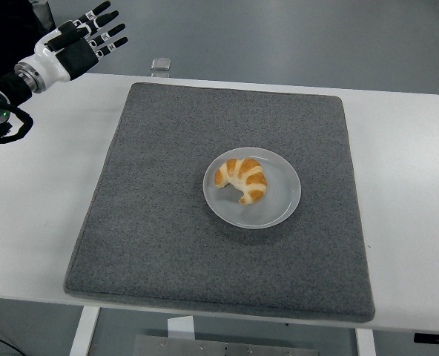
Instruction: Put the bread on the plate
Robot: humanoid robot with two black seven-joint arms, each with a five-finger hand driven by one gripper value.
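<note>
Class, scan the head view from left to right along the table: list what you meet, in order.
Left hand, fingers spread, at the far left corner → grey mat → croissant on the plate → bare white table.

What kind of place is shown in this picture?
Probably a robotics lab or test room, not a kitchen. A plain white table carries a grey felt mat with one croissant on a plate, and the floor behind is bare grey.

bread [242, 178] on plate [277, 210], left hand [84, 44] spread
</note>
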